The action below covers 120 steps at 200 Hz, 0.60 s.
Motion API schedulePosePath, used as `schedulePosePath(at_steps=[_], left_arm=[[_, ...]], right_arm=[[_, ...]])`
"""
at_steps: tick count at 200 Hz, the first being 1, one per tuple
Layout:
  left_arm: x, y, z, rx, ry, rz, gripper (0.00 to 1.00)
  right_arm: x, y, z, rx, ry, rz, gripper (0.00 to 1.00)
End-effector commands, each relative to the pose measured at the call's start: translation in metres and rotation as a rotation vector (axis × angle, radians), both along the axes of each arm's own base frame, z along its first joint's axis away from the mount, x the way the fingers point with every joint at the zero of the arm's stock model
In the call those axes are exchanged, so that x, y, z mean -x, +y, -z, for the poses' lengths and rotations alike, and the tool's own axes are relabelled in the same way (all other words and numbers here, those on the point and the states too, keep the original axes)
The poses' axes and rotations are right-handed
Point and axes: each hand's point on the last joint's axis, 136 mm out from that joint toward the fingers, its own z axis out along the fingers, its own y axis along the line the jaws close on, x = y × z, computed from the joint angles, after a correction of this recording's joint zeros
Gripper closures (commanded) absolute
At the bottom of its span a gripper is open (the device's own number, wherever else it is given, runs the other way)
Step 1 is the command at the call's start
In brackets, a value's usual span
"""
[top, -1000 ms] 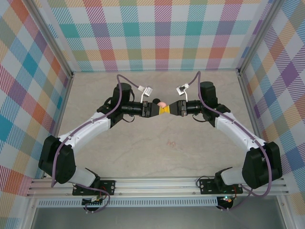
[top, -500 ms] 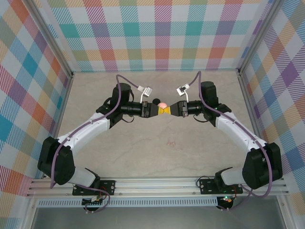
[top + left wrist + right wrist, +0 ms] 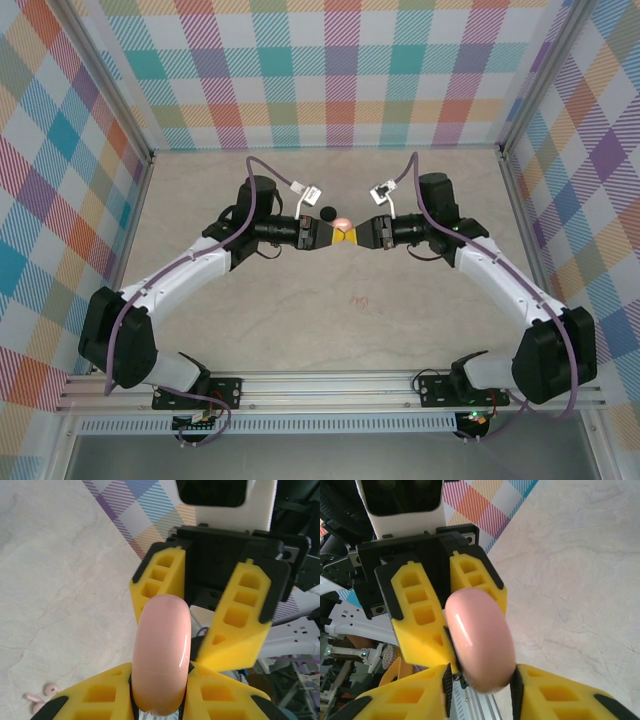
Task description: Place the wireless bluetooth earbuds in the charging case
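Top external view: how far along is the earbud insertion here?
Nothing is inserted yet. In hand: the closed pink case, pinched between left gripper and right gripper. Remaining: pink earbuds lie loose on the table; open the case and seat them.

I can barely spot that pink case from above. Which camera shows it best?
The left wrist view: the pink charging case sits close and sharp there, with its lid seam visible. In the right wrist view the case is also close and shows its glossy side, slightly blurred. In the top view the case is a tiny pink spot.
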Motion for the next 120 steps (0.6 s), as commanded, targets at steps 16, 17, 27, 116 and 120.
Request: schedulePosePath(at_steps=[16, 17, 27, 116, 120], left_arm=[[0.014, -0.001, -0.024, 0.057, -0.345, 0.046, 0.85], [0.014, -0.001, -0.025, 0.058, -0.356, 0.048, 0.85], [0.018, 0.001, -0.026, 0.053, -0.417, 0.053, 0.86], [0.032, 0.0, -0.026, 0.051, -0.54, 0.123, 0.84], [0.032, -0.001, -0.026, 0.051, -0.544, 0.125, 0.84]], right_arm=[[0.008, -0.003, -0.025, 0.012, -0.079, 0.005, 0.57], [0.008, -0.004, -0.025, 0.012, -0.079, 0.004, 0.57], [0.009, -0.004, -0.026, 0.018, -0.081, 0.005, 0.57], [0.017, -0.002, -0.033, 0.015, -0.087, -0.036, 0.54], [0.017, -0.002, -0.033, 0.018, -0.086, -0.035, 0.54]])
